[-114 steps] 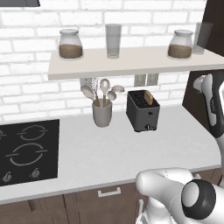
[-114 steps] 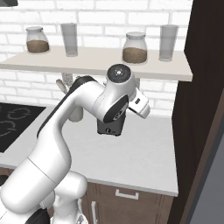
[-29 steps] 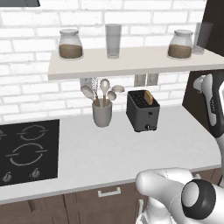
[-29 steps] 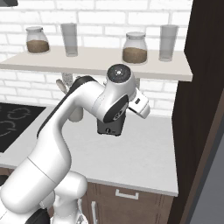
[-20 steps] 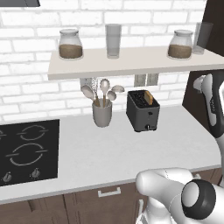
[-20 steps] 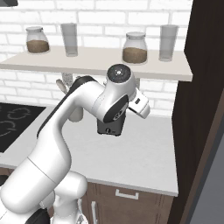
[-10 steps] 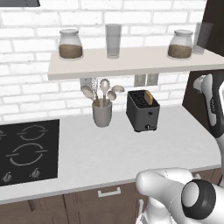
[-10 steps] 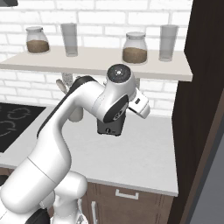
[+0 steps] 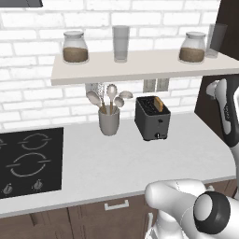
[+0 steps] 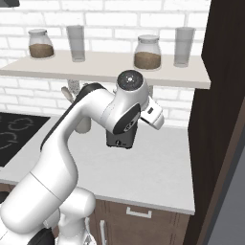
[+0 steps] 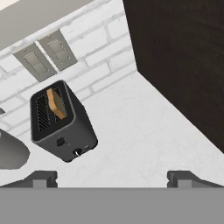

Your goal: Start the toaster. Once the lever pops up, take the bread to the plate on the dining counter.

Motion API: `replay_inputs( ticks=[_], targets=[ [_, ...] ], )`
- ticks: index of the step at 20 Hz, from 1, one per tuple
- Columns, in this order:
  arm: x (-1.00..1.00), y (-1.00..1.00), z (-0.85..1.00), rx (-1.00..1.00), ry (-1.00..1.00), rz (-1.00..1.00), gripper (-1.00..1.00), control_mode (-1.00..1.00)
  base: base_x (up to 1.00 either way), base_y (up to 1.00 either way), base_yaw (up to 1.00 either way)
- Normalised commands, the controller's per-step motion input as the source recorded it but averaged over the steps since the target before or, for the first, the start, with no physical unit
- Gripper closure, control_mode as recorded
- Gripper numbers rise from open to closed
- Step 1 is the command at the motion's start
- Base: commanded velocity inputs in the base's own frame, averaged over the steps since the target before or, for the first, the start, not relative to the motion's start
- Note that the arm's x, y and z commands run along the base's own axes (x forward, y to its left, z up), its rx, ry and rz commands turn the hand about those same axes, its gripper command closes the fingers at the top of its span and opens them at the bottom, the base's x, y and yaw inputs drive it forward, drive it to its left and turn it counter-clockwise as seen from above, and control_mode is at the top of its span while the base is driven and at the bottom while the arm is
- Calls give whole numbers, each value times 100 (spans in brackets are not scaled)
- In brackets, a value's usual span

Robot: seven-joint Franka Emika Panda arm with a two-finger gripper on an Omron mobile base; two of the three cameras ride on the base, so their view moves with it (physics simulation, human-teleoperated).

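Observation:
The dark grey toaster stands on the white worktop by the brick wall, with the bread, a tan slice, sticking up from its right slot. In the hand view the toaster lies at the left with the bread in one slot and a small round knob low on its front. My gripper hovers above the worktop to the toaster's right, open, its fingertips wide apart with nothing between them. My arm hides most of the toaster in the right base view. The plate and the dining counter are out of view.
A grey utensil cup with spoons stands left of the toaster. A black hob lies at the far left. A shelf with jars and glasses hangs above. A dark tall cabinet bounds the worktop on the right.

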Motion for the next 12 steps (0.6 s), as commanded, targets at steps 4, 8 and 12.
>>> replay_inputs(
  ticks=[4,8,12],
  targets=[
    [0,0,0,0,0,0,-100,-100,0,0,0],
    [0,0,0,0,0,0,-100,-100,0,0,0],
    [0,0,0,0,0,0,-100,-100,0,0,0]
  ],
)
